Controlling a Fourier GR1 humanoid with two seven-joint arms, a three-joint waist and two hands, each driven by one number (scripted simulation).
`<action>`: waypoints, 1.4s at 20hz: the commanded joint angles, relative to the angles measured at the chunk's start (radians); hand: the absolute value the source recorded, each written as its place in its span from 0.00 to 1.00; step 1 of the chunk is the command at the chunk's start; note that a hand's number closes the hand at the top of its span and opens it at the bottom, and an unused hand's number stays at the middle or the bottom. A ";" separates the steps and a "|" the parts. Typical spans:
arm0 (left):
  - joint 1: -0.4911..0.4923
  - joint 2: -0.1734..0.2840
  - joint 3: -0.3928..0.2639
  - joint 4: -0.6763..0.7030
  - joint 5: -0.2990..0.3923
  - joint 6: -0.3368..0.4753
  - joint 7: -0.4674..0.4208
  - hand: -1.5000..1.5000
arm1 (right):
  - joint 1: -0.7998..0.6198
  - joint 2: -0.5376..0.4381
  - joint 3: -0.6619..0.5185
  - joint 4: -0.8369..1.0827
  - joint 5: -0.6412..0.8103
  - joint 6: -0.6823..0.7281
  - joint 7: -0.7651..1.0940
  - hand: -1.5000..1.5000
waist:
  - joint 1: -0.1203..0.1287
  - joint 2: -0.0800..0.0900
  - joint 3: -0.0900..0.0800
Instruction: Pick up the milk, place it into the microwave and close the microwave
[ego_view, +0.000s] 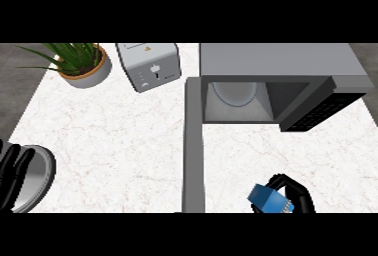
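A white marble-patterned counter top (111, 135) with faint veins fills the view, bordered by dark grey floor at the upper corners. At the back right stands a boxy grey metal microwave (277, 60), its interior showing a pale round turntable; its long grey door (193, 145) swings open toward the view's lower edge. Left of it sits a silvery toaster (150, 66) bearing a small orange mark too small to read, and a spiky green plant in a grey round pot (80, 62) with an orange-brown rim. A round grey metal plate (37, 177) lies at the left edge. The black left hand (13, 172) rests over the plate, fingers straight and apart. The black right hand (294, 194) curls round the blue milk carton (269, 199) near the lower edge, right of the door.
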 joint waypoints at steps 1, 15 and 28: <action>-0.033 -0.007 0.020 0.024 -0.003 0.010 0.011 0.00 | 0.030 0.006 0.026 -0.091 -0.003 0.032 0.022 1.00 | -0.002 0.000 0.000; -0.051 0.052 0.156 0.057 0.121 -0.038 0.021 0.00 | -0.173 0.072 0.203 -0.363 0.065 -0.350 0.449 1.00 | 0.004 0.000 -0.001; -0.083 0.047 0.131 0.088 0.090 -0.053 0.047 0.00 | -0.685 0.021 0.006 0.157 0.180 -0.506 0.619 1.00 | 0.017 0.006 0.000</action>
